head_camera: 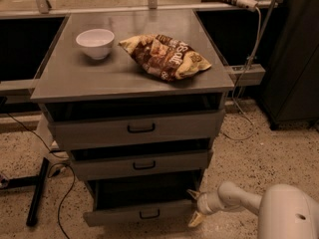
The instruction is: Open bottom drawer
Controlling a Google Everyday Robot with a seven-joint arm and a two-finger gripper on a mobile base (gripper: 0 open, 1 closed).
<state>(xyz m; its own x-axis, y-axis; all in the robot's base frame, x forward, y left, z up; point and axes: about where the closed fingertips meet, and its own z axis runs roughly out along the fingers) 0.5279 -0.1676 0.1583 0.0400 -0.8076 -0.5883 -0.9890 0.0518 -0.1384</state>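
Three grey drawers in the stack. The bottom drawer (114, 216), low centre of frame, sits pulled forward with dark interior showing above its front and a black loop handle (149, 214) at its middle. My gripper (194, 207) is at the right end of that front, lower right of frame. Jaws are spread and grasp nothing, one yellowish fingertip (192, 194) high, the other low. Contact with the drawer: cannot tell. On the cabinet top (124, 76), a white bowl (95, 43) at upper left and a crumpled chip bag (165, 56) near it on the right, not touching.
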